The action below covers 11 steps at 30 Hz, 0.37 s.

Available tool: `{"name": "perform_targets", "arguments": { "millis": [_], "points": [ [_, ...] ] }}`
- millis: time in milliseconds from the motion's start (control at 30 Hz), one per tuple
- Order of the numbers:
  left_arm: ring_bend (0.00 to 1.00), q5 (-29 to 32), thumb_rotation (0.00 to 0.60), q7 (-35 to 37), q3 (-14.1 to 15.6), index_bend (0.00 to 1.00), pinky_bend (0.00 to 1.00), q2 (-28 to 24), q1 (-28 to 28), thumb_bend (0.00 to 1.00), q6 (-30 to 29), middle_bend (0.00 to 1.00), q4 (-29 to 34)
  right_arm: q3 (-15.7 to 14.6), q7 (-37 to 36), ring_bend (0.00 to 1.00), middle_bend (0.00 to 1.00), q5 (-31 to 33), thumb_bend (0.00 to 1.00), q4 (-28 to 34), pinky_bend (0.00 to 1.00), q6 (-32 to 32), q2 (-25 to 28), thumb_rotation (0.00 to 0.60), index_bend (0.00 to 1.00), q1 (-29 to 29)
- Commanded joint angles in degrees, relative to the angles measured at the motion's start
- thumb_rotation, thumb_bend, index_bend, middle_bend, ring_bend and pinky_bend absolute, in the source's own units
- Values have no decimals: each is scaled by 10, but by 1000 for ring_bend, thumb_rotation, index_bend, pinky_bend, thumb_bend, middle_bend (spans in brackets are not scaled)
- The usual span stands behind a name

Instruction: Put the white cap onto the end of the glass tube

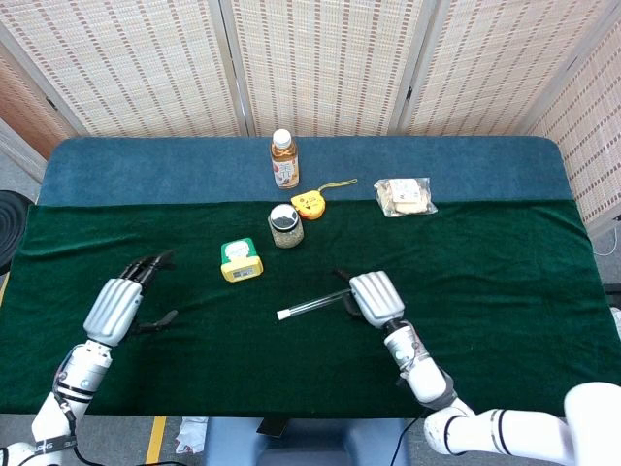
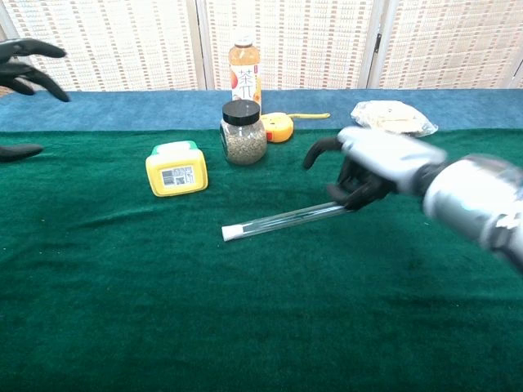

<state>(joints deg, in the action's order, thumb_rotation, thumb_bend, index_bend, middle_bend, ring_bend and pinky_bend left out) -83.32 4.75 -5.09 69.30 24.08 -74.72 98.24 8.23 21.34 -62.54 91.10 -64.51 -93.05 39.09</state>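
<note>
The glass tube (image 2: 286, 219) lies slanted on the green cloth, and the white cap (image 2: 231, 233) sits on its left end. The head view shows the same tube (image 1: 315, 303) and cap (image 1: 282, 314) near the table's middle. My right hand (image 2: 372, 167) hovers at the tube's right end, blurred, fingers spread and lifted, with dark fingertips (image 2: 350, 196) just above the glass. From the head view the right hand (image 1: 376, 296) covers that end. My left hand (image 1: 114, 306) is far to the left, open and holding nothing; its fingers (image 2: 29, 61) show at the chest view's edge.
A yellow box (image 1: 241, 260) lies left of the tube. Behind it stand a dark-lidded jar (image 1: 285, 225), a tea bottle (image 1: 283, 159) and a yellow tape measure (image 1: 309, 204). A snack bag (image 1: 405, 196) lies at the back right on the blue cloth strip (image 1: 146, 165).
</note>
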Motion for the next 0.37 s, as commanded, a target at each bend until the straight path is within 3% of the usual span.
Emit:
{"name": "perform_targets", "arguments": {
  "millis": [33,133,167,233,300,367],
  "points": [
    [152,24,600,-3,-4,68,175,-8,-17,321,-10,283,-17,-6,-10,998,826,-56,615,99,1000,-67,118,600,291,-51],
    [156,42,600,-6,-6,96,170,-10,-36,342,-28,283,-31,-20,-36,913,692,-92,615,141,980,-108,184,600,303,-90],
    [156,48,600,-11,-5,104,165,-11,-44,349,-35,283,-36,-28,-52,844,626,-107,615,150,933,-123,207,600,303,-106],
    [155,56,600,-24,0,113,152,-13,-59,354,-46,283,-43,-44,-85,708,509,-132,615,154,779,-145,242,600,302,-135],
    [153,61,600,-37,5,123,135,-13,-72,354,-58,283,-48,-63,-127,470,340,-156,615,151,477,-150,269,600,243,-155],
    [141,66,600,-45,11,126,109,-16,-86,354,-67,282,-48,-79,-175,329,231,-176,615,136,281,-164,289,600,168,-180]
  ]
}}
